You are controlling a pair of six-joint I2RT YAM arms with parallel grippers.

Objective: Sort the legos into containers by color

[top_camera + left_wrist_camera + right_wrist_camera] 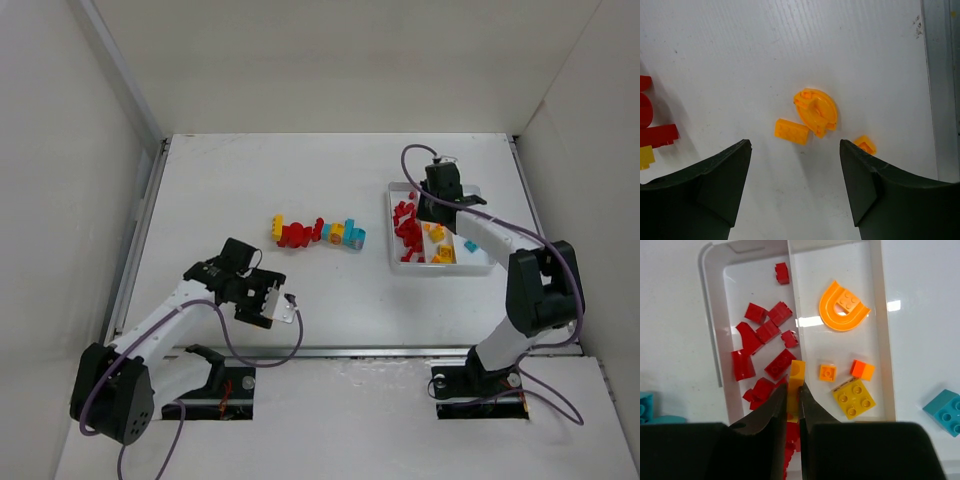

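1. The left arm (165, 320) is stretched low over the table (220, 190), and the left fingers (715, 190) are held spread wide above loose orange legos (815, 112).
2. The right arm (540, 290) is bent at the elbow and reached over the white tray (710, 315). The right fingers (770, 425) are pinched on a yellow brick (797, 370) above the divider between the red and orange compartments.
3. A mixed row of legos (318, 233) is seen lying mid-table.

Left arm (165, 315) and right arm (482, 232) in white links, bulky black joints, purple cables (262, 355) looping alongside, matte black wedge fingers (705, 195), possibly a silvery wrist bracket (285, 308).
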